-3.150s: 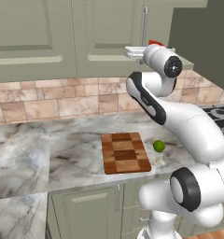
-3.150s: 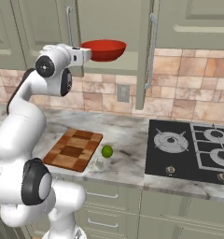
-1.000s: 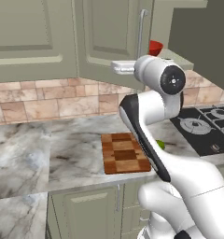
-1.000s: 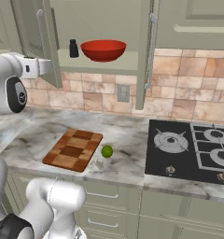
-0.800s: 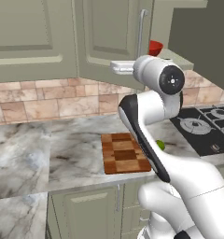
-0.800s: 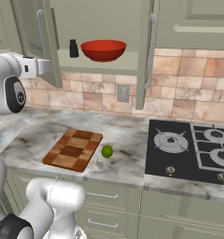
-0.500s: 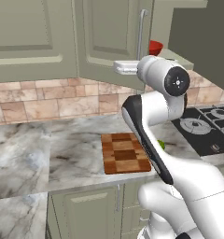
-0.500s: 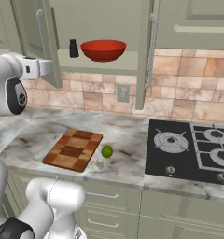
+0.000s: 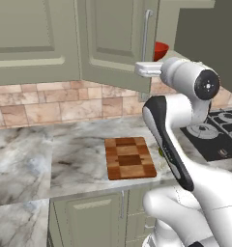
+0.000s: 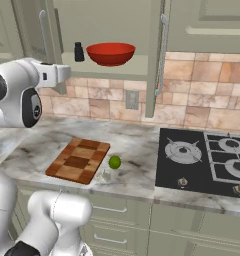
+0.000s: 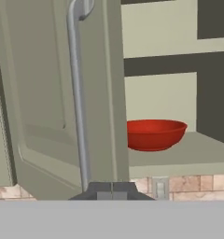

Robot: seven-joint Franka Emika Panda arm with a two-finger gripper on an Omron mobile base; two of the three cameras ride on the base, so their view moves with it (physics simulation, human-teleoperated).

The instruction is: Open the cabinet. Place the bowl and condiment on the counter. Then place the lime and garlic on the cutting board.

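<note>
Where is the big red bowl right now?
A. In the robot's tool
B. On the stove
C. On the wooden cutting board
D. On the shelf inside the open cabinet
D. The red bowl sits on the shelf of the open cabinet, beside the small black condiment bottle, well above the cutting board.

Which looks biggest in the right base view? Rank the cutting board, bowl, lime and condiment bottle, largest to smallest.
1. cutting board
2. bowl, though it sits farther back, so the gap may be overstated
3. condiment bottle
4. lime, close to the bottle in apparent size, so the order is unsure
</note>
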